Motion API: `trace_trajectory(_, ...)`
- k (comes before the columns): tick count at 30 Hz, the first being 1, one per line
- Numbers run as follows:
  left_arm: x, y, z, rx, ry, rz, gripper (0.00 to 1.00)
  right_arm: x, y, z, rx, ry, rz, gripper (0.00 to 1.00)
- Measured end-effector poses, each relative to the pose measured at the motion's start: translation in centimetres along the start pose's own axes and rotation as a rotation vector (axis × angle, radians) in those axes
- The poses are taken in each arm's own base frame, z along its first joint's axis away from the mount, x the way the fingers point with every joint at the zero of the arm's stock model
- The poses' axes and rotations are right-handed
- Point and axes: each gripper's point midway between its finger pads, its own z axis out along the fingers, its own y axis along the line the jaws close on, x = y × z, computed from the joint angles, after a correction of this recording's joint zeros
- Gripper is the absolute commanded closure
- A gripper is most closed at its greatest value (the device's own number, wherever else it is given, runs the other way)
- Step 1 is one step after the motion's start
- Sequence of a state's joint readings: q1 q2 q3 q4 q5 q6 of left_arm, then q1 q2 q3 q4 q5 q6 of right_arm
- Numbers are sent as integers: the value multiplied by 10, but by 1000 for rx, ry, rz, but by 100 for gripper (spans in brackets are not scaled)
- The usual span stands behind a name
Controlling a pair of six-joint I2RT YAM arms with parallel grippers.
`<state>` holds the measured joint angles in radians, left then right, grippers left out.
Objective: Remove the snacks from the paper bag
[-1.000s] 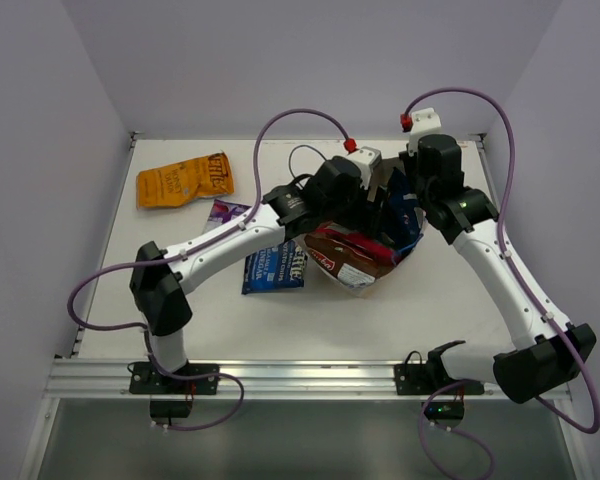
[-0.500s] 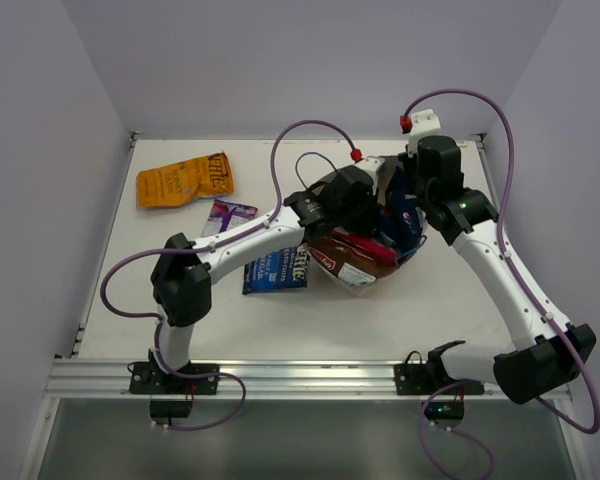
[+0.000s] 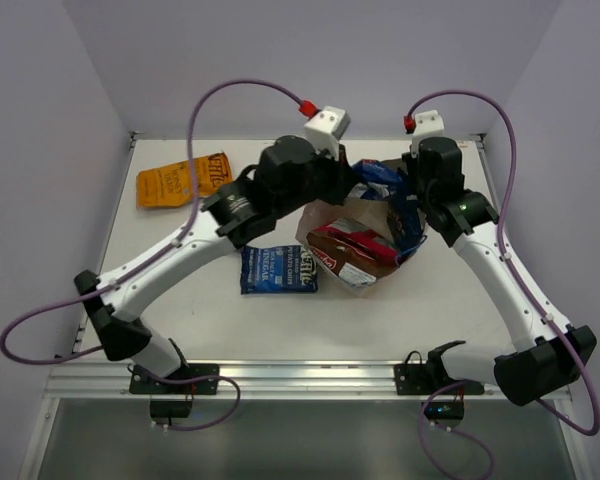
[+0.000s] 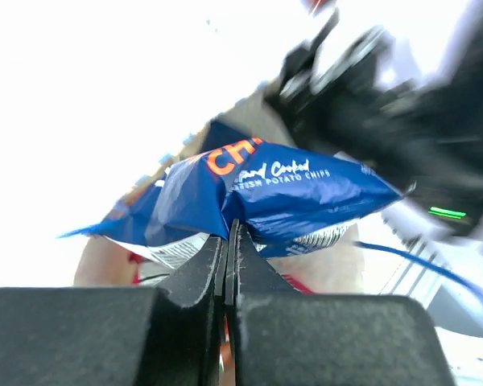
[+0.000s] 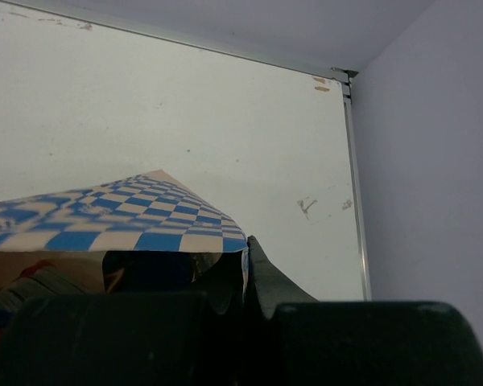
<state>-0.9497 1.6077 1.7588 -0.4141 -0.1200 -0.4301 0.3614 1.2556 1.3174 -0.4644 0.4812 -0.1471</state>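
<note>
A white tabletop (image 3: 230, 320) fills the middle of the top view. Pale lavender surfaces box it in: the back wall (image 3: 310, 60) at the top, the left wall (image 3: 40, 200) and the right wall (image 3: 580, 200) at the sides. An aluminium rail (image 3: 310, 372) runs along its lower edge, with a grey strip (image 3: 310, 440) beneath. The light is soft and even. In the right wrist view, faint scuffs (image 5: 310, 207) mark the tabletop right of centre.

In the left wrist view, the dark blue packet (image 4: 290, 193) across the middle of the frame carries large orange letters "CH", then white script "and Cooked" (its first letter lost in a crease) over small white capitals "ESH POTATO CHIPS". In the top view, the orange packet (image 3: 170, 180) at upper left shows dark lettering too small to read, and the blue packet (image 3: 278, 268) at centre bears "ettle" beside smaller lines too fine to read. The red logo on the brown chip bag (image 3: 355, 255), right of centre, is too small to make out.
</note>
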Motion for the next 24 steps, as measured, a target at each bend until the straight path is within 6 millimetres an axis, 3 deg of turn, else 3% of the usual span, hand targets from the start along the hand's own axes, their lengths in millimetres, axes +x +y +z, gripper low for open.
trace_trajectory(3, -52, -3, -56, 3, -138, 17, 100, 2, -6, 1, 20, 5, 4, 100)
trace_trajectory(6, -92, 12, -106, -69, -257, 35, 100, 3, -13, 3, 45, 12, 10, 100)
trace_trajectory(8, -113, 38, -137, -159, -323, 40, 100, 4, -15, 3, 51, 14, 11, 100)
trace_trajectory(13, -138, 124, -174, -445, -405, 58, 100, 7, -16, 5, 59, 19, 11, 100)
trace_trajectory(15, -131, 155, -173, -535, -384, 75, 100, 8, -16, 5, 59, 21, 11, 100)
trace_trajectory(18, -112, 201, -151, -616, -314, 82, 100, 9, -16, 5, 58, 22, 10, 100)
trace_trajectory(24, -48, 281, -68, -644, -123, 55, 100, 9, -15, 6, 54, 21, 11, 100)
